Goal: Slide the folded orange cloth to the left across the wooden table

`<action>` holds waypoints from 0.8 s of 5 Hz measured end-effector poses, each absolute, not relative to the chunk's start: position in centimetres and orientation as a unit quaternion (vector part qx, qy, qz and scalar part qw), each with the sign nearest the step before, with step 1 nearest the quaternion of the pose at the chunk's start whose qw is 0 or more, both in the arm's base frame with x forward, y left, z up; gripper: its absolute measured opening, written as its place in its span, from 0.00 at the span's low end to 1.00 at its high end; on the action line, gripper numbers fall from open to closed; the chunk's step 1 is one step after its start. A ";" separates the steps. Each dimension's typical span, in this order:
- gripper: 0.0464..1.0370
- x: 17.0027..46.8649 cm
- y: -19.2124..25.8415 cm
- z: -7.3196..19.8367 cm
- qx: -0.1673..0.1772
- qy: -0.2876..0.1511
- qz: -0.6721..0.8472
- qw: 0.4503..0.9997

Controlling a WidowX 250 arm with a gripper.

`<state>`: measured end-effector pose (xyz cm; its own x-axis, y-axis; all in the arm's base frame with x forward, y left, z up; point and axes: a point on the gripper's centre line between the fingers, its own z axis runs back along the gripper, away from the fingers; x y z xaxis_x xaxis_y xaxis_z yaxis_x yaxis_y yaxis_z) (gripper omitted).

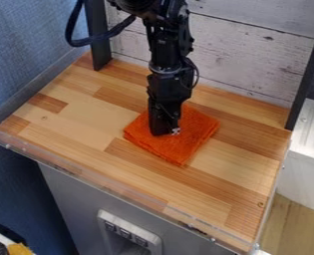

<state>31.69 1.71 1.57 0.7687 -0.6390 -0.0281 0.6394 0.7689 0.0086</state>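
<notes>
The black gripper (pixel 165 130) hangs straight down from the top edge of the view, its tip over the middle of an orange cloth (pixel 186 144). The cloth lies folded into a rough square on the wooden work surface (pixel 79 107), a little right of and above the view's centre. Part of the cloth is hidden behind the gripper. The tip is at or just above the cloth; whether it touches cannot be told.
A clear low rim (pixel 112 188) runs along the surface's front edge. Behind stands a whitewashed plank wall (pixel 252 55) between dark posts. A blue partition (pixel 26 45) is at the left, a white unit (pixel 309 144) at the right.
</notes>
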 end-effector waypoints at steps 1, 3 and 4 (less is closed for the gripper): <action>0.01 30.9 3.5 0.9 0.013 0.012 -0.286 0.958; 0.01 29.3 6.7 0.8 0.022 -0.005 -0.174 0.985; 0.01 28.6 7.8 0.8 0.015 -0.004 -0.117 0.993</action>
